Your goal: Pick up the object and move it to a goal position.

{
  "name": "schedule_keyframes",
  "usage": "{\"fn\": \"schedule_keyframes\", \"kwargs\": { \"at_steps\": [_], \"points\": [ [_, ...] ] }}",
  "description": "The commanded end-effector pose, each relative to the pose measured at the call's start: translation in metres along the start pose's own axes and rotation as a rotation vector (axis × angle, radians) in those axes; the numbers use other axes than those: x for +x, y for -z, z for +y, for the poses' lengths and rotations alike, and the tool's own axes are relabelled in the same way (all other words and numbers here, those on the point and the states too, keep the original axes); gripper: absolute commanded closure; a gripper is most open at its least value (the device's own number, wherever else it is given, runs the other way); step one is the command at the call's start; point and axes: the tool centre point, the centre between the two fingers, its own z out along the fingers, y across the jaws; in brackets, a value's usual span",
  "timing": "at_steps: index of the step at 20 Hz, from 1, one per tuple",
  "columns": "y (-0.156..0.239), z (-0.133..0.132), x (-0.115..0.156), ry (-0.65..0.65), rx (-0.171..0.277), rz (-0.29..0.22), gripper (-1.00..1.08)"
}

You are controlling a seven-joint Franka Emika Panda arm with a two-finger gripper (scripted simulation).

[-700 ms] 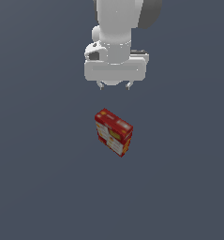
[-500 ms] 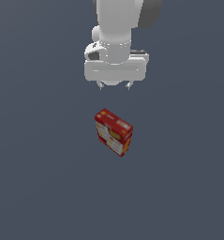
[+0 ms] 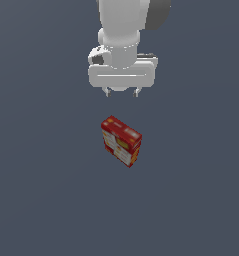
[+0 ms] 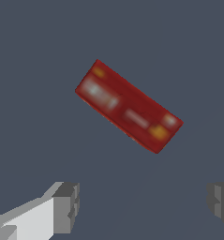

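Observation:
The object is a small red carton (image 3: 121, 141) with yellow and white printed panels. It stands upright on the dark grey floor, turned at an angle. In the wrist view I see its red top face (image 4: 128, 106) lying diagonally. My white gripper (image 3: 122, 93) hangs above the carton, apart from it, a little further back in the exterior view. Its jaws are open and empty. In the wrist view the gripper (image 4: 144, 204) shows two grey fingertips (image 4: 66, 206) wide apart, with the carton not between them.
A plain dark grey floor (image 3: 41, 190) surrounds the carton. The white arm (image 3: 123, 30) rises to the top edge of the exterior view.

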Motion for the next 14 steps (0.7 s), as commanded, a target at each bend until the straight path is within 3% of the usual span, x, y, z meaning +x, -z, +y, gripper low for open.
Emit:
{"fn": "schedule_keyframes", "kwargs": {
  "at_steps": [1,14],
  "points": [
    [0.0001,-0.0002,-0.0001,0.0,0.0,0.0,-0.92],
    [-0.0083,0.0001,0.0083,0.106,-0.007,-0.002,-0.92]
  ]
}}
